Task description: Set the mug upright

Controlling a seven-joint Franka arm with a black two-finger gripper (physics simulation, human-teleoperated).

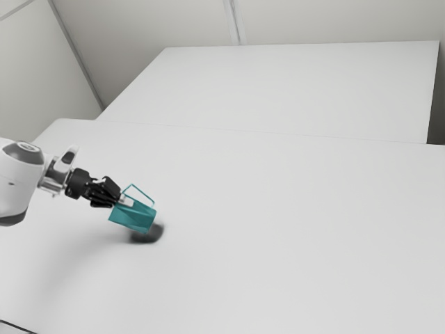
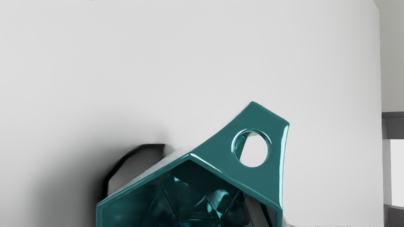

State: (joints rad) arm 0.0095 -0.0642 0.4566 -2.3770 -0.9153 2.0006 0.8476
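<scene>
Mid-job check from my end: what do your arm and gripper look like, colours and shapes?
My arm shows a smooth, rounded white casing with dark grey trim and a round grey cap. Next comes a silvery-grey wrist section, then a chunky, angular black gripper.

Mug (image 1: 139, 217) at tip of hand (image 1: 125, 201), finger (image 2: 256, 212) inside mug, table (image 1: 292, 229) beneath

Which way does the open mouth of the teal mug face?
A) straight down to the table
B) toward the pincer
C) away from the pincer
B: the teal mug shows its hollow, faceted inside to the wrist view, which looks out from the side of the pincer.
</scene>
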